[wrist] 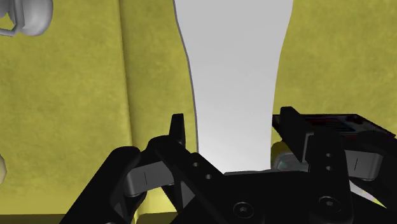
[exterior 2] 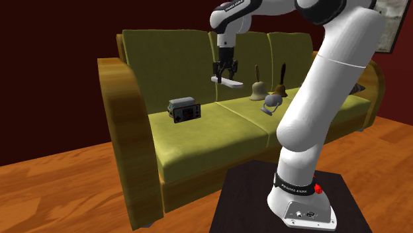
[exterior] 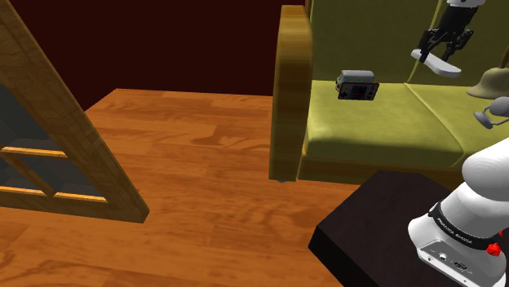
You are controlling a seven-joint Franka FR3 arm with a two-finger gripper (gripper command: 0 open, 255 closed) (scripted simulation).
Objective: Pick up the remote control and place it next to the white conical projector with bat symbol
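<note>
The flat, elongated, pale grey remote control point(exterior: 441, 64) point(exterior 2: 229, 82) point(wrist: 234, 76) hangs in the air above the seat of the yellow-green sofa with brown wooden arms point(exterior: 367, 122) point(exterior 2: 198, 142) point(wrist: 76, 95), pinched at one end between the two fingers of the all-black gripper point(exterior: 437, 50) point(exterior 2: 225, 71) point(wrist: 232, 121). On the cushions, the pale grey rounded projector point(exterior: 490, 112) point(exterior 2: 271, 102) point(wrist: 28, 16) lies near an olive bell-shaped object point(exterior: 494, 81) point(exterior 2: 257, 89). A dark grey boxy device point(exterior: 356, 85) point(exterior 2: 183, 110) sits well apart, nearer the sofa's arm.
</note>
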